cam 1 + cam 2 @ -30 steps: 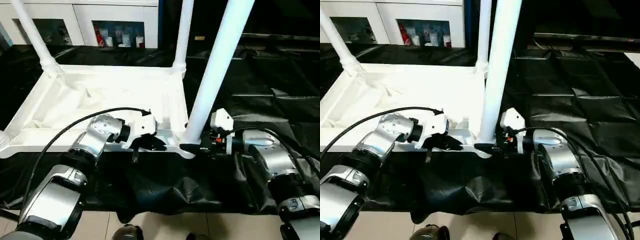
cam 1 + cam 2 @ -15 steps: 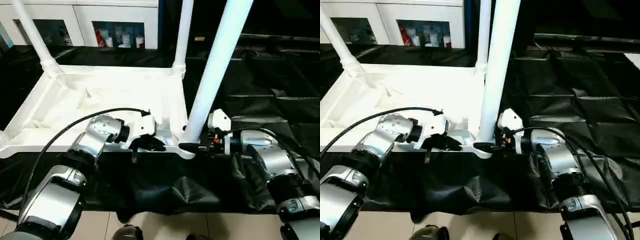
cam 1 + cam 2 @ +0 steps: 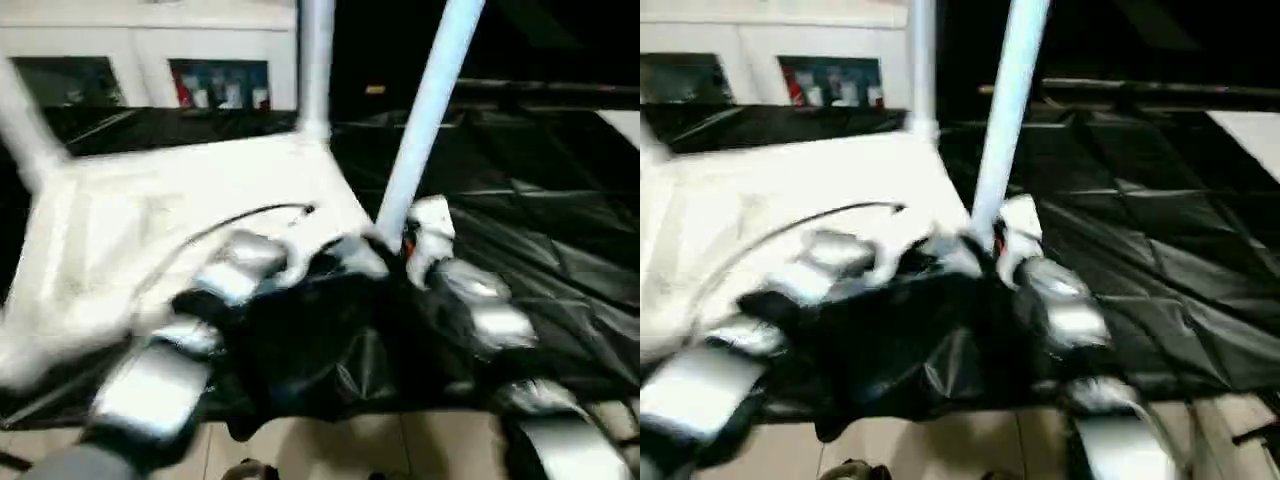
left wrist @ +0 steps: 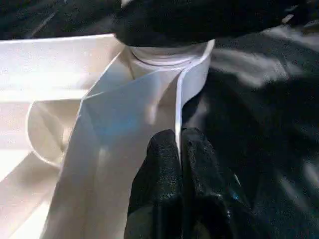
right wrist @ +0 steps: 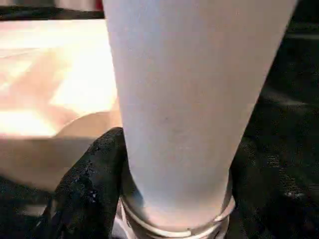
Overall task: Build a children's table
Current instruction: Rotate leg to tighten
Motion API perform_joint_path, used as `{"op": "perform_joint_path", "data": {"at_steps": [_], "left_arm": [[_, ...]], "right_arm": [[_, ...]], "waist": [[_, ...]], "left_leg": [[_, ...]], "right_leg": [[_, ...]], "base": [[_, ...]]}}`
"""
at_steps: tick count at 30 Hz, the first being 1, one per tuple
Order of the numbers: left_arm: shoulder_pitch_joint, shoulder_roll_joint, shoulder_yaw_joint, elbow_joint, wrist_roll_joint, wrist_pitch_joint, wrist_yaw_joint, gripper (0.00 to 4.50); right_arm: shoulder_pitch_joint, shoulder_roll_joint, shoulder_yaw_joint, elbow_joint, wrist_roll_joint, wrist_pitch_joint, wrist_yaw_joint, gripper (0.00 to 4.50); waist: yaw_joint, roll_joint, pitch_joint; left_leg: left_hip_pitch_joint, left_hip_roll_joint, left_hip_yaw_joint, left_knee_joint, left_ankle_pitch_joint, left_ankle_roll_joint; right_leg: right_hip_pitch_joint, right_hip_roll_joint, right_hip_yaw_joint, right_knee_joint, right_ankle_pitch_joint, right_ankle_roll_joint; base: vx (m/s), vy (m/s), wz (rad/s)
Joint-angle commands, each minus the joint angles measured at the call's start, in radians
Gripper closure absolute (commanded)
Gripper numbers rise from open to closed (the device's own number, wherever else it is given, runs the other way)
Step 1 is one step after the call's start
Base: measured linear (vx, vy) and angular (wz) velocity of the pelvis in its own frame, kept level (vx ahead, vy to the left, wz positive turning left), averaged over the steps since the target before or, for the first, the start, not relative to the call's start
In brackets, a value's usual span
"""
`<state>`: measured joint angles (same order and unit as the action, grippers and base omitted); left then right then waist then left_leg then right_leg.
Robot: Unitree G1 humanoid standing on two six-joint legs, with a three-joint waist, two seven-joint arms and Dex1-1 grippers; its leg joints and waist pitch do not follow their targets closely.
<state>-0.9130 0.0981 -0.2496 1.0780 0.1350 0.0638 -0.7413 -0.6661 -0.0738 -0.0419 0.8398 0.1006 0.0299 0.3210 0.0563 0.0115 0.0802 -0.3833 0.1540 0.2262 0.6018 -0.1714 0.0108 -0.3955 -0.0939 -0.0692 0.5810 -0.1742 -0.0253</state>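
The upturned tabletop [image 3: 150, 210] lay on the black-draped table [image 3: 560, 250]. The right hand [image 5: 169, 199] clasped a leg [image 3: 425, 110] at its corner socket; the left hand [image 4: 180, 164] pinched the thin rim. Light, rigid, slippery plastic, best held low.

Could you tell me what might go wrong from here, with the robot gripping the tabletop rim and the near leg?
1. The left gripper pinches only the thin rim of the tabletop; such a narrow hold could slip if the top is pulled or turned.
2. The right gripper clasps the near leg low, at its socket, while the leg rises tall and slanted; sideways force might lever it loose or tip the table.
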Motion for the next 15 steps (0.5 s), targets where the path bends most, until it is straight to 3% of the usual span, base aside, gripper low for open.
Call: {"op": "perform_joint_path", "data": {"at_steps": [1,4,9,10,13,15], "left_arm": [[-0.031,-0.019,0.018,0.007,0.011,0.008,0.109,4.5],[-0.03,-0.019,0.004,0.005,0.024,-0.015,0.094,4.5],[-0.033,-0.012,-0.001,0.015,0.033,-0.029,0.075,4.5],[-0.035,-0.01,-0.003,0.02,0.033,-0.03,0.075,4.5],[-0.027,0.006,-0.009,0.016,0.033,-0.051,0.043,4.5],[-0.009,0.03,-0.024,-0.001,0.036,-0.109,-0.025,4.5]], "right_arm": [[0.017,0.072,0.032,0.106,-0.002,0.053,-0.024,1.86],[-0.007,0.083,0.03,0.118,0.0,0.055,-0.021,1.86],[-0.049,0.083,0.008,0.157,-0.006,0.029,-0.022,1.86],[-0.063,0.082,0.004,0.176,-0.008,0.017,-0.025,1.51],[-0.08,0.061,0.005,0.183,-0.01,0.004,0.003,1.13],[-0.081,0.03,0.02,0.163,-0.016,-0.005,0.067,1.06]], "waist": [[-0.008,0.008,-0.072],[-0.008,0.008,-0.074],[-0.01,0.007,-0.073],[-0.012,0.006,-0.075],[-0.014,0.007,-0.072],[-0.017,0.006,-0.073]], "left_leg": [[0.042,0.082,-0.074,-0.098,-0.508,-0.087],[0.046,0.08,-0.068,-0.097,-0.505,-0.072],[0.043,0.081,-0.068,-0.096,-0.496,-0.06],[0.044,0.081,-0.069,-0.095,-0.497,-0.063],[0.049,0.081,-0.069,-0.096,-0.528,-0.068],[0.045,0.081,-0.069,-0.097,-0.526,-0.064]], "right_leg": [[0.018,-0.084,0.04,-0.084,-0.408,-0.17],[0.014,-0.083,0.044,-0.085,-0.367,-0.177],[0.018,-0.086,0.043,-0.086,-0.387,-0.179],[0.016,-0.086,0.043,-0.085,-0.39,-0.18],[0.01,-0.083,0.042,-0.089,-0.408,-0.174],[0.015,-0.084,0.043,-0.088,-0.398,-0.175]], "base": [[0.0,0.0,0.0],[0.0,0.0,0.0],[0.0,0.0,0.0],[0.0,0.0,0.0],[0.0,0.0,0.0],[0.0,0.0,0.0]]}}
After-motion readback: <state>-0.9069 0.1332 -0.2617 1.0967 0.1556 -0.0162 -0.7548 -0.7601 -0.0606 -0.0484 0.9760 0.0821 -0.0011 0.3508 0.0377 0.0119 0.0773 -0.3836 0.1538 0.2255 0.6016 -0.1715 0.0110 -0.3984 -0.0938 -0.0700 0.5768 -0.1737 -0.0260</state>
